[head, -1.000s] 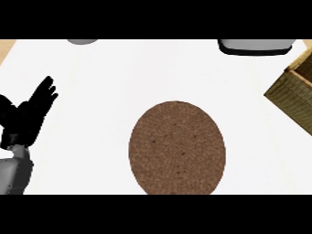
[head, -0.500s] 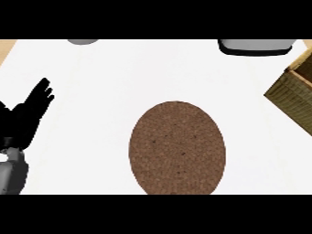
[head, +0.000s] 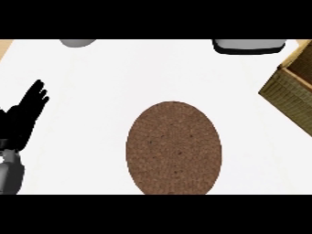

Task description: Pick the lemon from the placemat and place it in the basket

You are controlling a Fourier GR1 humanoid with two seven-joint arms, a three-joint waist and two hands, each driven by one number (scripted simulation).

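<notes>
a brown oval placemat [head: 174,147] lies at the centre of the white counter [head: 118,77]. a wicker basket [head: 300,93] sits at three o'clock, well apart. the left hand [head: 13,119] rests open at nine o'clock, fingers up. two grey objects, a pale one [head: 77,42] and a dark-rimmed one [head: 247,46], sit at twelve o'clock.

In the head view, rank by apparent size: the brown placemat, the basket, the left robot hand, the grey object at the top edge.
1. Placemat, largest.
2. Basket, though cut off by the frame, so its full size is unsure.
3. Left robot hand.
4. Grey object, smallest, also cut off.
</notes>
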